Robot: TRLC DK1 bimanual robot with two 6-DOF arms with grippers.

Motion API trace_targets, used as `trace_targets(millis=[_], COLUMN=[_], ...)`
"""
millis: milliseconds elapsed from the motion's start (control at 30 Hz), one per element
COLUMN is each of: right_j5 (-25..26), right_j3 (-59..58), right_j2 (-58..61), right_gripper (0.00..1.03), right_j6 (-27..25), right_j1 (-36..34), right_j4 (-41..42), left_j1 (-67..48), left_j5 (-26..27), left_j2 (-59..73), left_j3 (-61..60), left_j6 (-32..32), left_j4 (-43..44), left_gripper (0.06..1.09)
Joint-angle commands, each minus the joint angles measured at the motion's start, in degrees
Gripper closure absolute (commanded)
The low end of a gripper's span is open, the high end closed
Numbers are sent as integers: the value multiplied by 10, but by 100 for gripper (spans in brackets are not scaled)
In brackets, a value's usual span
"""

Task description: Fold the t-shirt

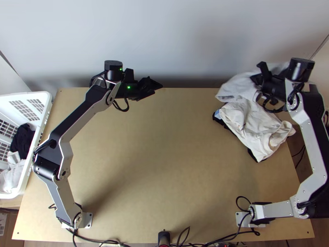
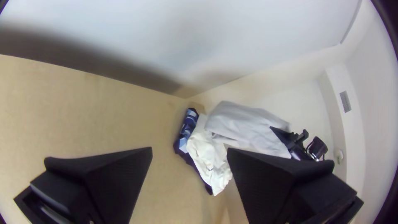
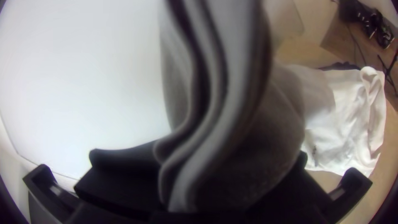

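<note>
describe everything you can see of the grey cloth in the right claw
The grey cloth is plain, light and soft-looking, with no print in sight. The right claw grips it, and it gathers into long, deep folds between the black fingers. From there it spreads out broad and slanting, neither flat nor neatly folded, over the table's far right corner. Its lower edge overlaps the crumpled white cloth in view; whether they touch, I can't tell.

grey cloth (image 2: 244,124) in right claw (image 1: 256,80), white cloth (image 2: 207,157)
</note>
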Motion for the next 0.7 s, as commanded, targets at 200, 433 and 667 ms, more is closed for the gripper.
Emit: trace_targets(millis=[200,433,667], right_j5=[36,36,36], right_j3=[-72,-57,-34], right_j2=[-37,-34,-15], right_gripper=[100,100,100], right_j6=[2,5,5], right_j1=[-34,-16,1], right_j4=[-11,-3,2], left_j1=[3,3,8], left_j5=[0,0,1], left_j2=[-3,-2,-3], left_j3=[-8,-7,-7], left_j6=[5,4,4], left_j4=[3,10,10], left_gripper=[20,20,20])
